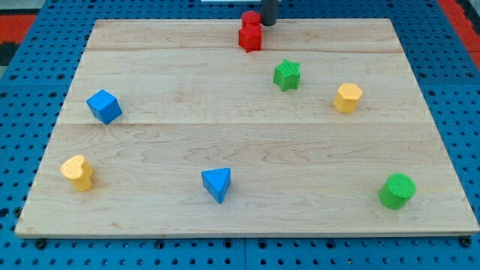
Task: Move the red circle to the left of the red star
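The red circle (250,17) sits at the top edge of the wooden board (225,127), near the middle of the view's top. The red star (250,38) lies just below it, and the two touch. My tip (268,23) is the lower end of the dark rod entering from the view's top. It stands right next to the red circle, on its right side, and up and to the right of the red star.
A green star (286,75) and a yellow hexagon (347,97) lie right of centre. A blue cube (104,106) and a yellow heart (77,172) are at the left. A blue triangle (217,184) is at bottom centre, and a green cylinder (397,190) at bottom right.
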Robot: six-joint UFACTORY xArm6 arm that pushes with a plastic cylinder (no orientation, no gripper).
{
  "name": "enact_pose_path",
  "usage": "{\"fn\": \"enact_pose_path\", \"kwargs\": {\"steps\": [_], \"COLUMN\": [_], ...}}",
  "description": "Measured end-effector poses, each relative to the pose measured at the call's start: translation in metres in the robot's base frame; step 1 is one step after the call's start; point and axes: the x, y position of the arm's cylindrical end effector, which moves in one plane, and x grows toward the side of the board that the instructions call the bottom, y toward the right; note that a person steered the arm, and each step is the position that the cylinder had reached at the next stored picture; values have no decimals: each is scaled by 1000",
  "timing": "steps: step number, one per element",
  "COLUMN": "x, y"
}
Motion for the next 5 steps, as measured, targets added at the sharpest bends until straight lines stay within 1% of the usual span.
{"fn": "enact_pose_path", "kwargs": {"steps": [1, 2, 3, 5], "x": [16, 21, 5, 6], "y": [-45, -49, -46, -129]}}
